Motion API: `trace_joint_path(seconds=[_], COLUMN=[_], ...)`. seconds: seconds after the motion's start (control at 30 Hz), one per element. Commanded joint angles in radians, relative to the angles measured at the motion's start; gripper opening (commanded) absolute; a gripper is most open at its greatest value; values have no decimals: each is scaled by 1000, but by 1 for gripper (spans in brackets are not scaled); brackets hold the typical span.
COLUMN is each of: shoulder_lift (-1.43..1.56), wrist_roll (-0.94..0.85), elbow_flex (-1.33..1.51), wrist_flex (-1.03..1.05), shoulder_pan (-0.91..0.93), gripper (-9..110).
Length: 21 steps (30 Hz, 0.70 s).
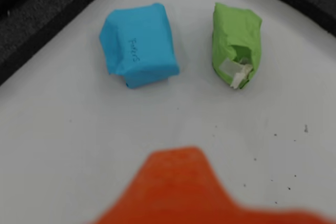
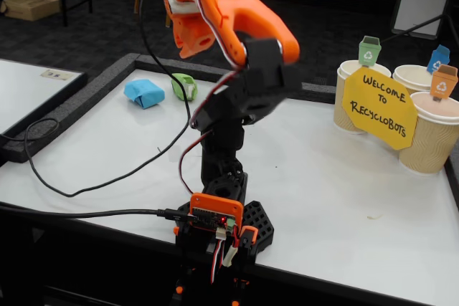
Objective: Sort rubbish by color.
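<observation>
The blue wad (image 1: pixel 139 44) was a squashed, boxy lump of light blue paper with some small writing on its top. The green wad (image 1: pixel 236 43) was lime green and longer, and a torn spot at one end showed a bit of white inside. In the wrist view they lay side by side on the white table (image 1: pixel 79 145), blue on the left and green on the right, close but not touching. In the fixed view both sat near the far left corner of the table, close to its dark raised edge (image 2: pixel 93 91). Small dark specks dotted the table near them in the wrist view. The gripper (image 2: pixel 183 12) was held up high over the table, above and a little nearer the camera than the wads, and it held nothing. I could not tell how far open it was, as only a blurry orange part showed at the bottom of the wrist view. Nothing lay between the wads and the arm except a black cable (image 2: pixel 107 177) that looped across the left side of the table. Near the far right edge stood tan cups (image 2: pixel 430 141) with little bin flags (image 2: pixel 369 50), and a yellow sign (image 2: pixel 376 109) leaned on them. The arm's base (image 2: pixel 219 231) sat at the near edge.
</observation>
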Motion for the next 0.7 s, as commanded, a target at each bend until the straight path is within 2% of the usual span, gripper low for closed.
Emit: trace_joint_path(seconds=[0.0, 0.67], shoulder_lift=[-67, -403], wrist_roll=[5, 5], elbow_flex=[-206, -518], wrist_flex=[-35, -52], shoulder_pan=[-17, -17], gripper=[0, 0])
